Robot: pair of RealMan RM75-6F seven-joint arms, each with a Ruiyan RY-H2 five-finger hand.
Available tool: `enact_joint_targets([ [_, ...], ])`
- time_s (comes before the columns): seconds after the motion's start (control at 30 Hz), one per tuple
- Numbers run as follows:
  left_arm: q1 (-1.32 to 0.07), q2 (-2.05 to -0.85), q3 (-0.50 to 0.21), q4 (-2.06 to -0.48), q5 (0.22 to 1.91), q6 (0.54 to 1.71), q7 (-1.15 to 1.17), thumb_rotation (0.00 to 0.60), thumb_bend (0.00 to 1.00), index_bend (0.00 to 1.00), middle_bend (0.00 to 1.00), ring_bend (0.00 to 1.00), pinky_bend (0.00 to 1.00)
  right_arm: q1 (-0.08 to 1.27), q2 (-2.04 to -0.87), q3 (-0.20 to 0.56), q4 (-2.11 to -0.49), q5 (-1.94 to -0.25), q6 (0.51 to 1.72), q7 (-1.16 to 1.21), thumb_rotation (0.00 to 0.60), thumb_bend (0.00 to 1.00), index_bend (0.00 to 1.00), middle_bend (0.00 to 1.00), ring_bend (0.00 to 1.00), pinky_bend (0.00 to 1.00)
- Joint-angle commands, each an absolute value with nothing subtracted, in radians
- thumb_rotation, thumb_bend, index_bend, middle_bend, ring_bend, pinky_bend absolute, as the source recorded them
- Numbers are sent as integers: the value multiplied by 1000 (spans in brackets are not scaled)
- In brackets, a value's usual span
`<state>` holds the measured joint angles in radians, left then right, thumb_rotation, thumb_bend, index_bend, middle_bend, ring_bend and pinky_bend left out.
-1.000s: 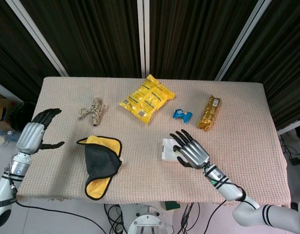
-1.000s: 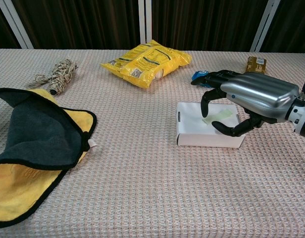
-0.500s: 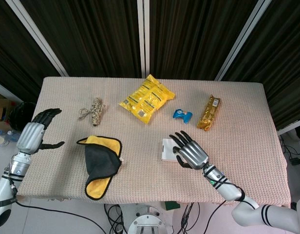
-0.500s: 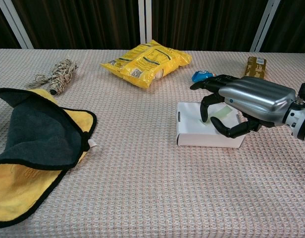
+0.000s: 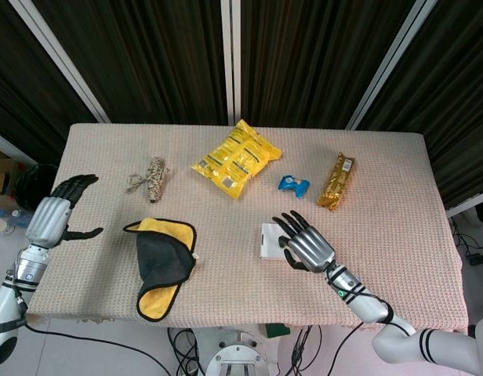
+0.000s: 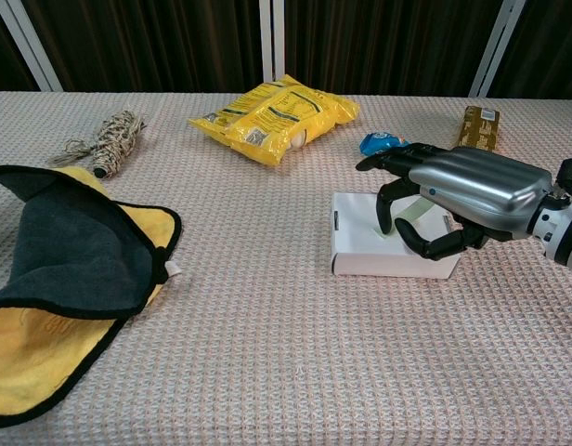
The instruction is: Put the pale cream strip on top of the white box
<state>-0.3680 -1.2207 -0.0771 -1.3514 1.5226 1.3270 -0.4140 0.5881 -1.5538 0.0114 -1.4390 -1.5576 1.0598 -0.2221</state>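
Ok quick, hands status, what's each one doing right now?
Left hand: open, holding nothing, at the table's left edge.
Right hand: over the white box and the pale cream strip; grip on the strip cannot be told.

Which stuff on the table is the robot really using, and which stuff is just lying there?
Using:
pale cream strip, lying on the box
white box
right hand, over the box

Just lying there:
yellow snack bag
twine bundle
grey and yellow cloth
small blue packet
gold wrapper
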Motion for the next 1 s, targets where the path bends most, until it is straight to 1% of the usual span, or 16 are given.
enact_joint_targets([
  [0.03,-368,-1220,-77,-1352,1523,1326,-413,600,0,131,119,93,139,584,-1552,10,-1442,-1579,1085,-203,444,670,479,28,0,0],
  [0.27,-370,-1224,-77,-1350,1524,1323,-414,600,0,132,119,93,138,576,-1546,-1,-1445,-1581,1087,-207,446,675,491,32,0,0],
  [1.0,-367,-1223,-77,-1342,1524,1325,-421,600,0,132,119,93,138,588,-1577,5,-1407,-1569,1060,-203,446,675,492,30,0,0],
])
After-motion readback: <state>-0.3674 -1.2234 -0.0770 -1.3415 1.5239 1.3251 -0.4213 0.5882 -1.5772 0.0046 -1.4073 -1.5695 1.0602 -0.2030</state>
